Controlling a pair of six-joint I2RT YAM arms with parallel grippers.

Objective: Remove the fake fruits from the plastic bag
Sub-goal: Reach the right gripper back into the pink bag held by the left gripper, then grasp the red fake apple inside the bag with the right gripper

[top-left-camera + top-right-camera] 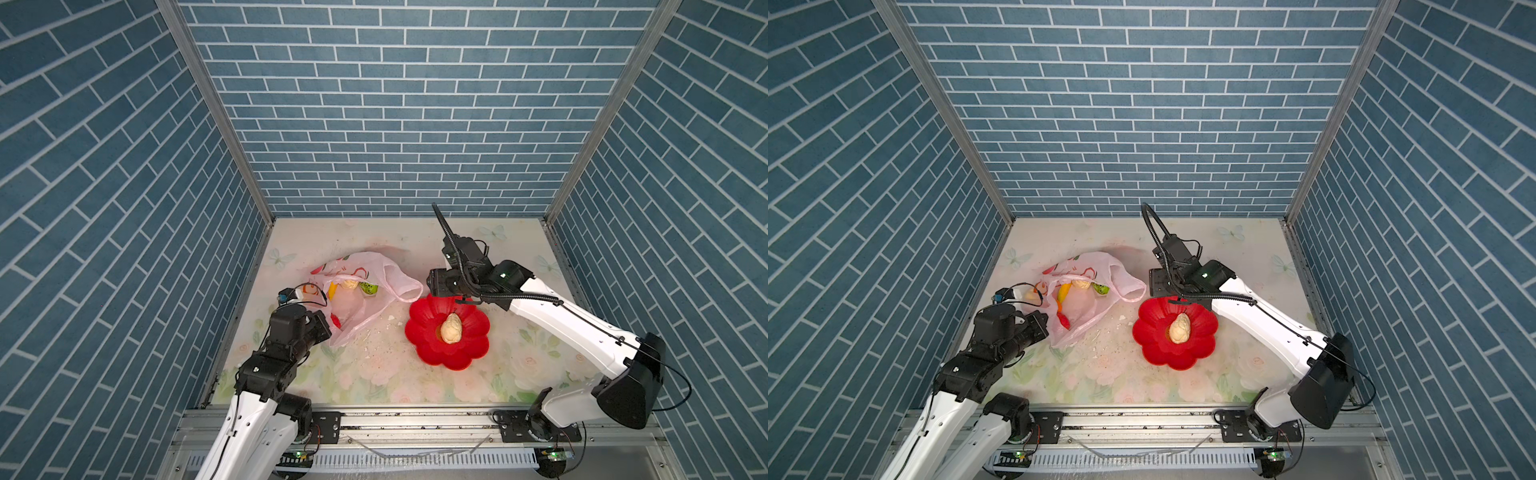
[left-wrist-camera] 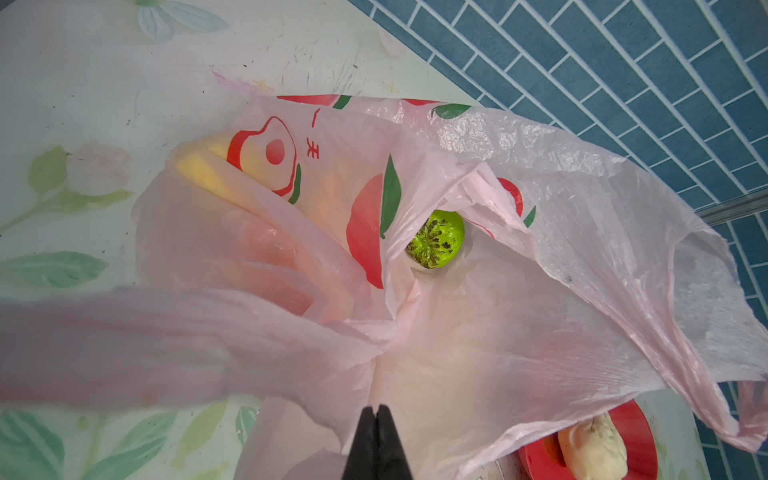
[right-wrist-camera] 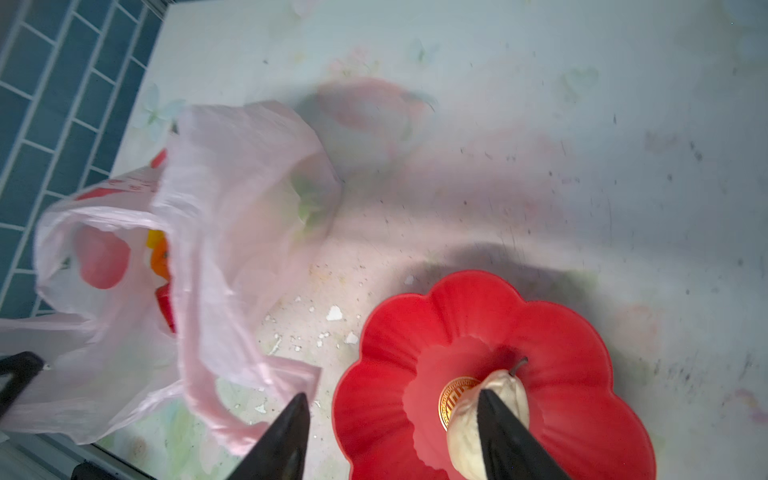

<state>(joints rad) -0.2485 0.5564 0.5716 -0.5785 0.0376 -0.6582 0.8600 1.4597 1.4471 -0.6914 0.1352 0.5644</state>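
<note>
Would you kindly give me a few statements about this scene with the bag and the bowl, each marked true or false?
1. A cream bumpy fruit lies in the red bowl. True.
2. The right claw is shut on a fruit. False: its jaws stand apart and hold nothing.
3. The green fruit sits inside the plastic bag. True.
4. The banana lies in the red bowl. False: it is inside the plastic bag.
5. The left claw is open. False: it is shut, pinching the bag's film.
</note>
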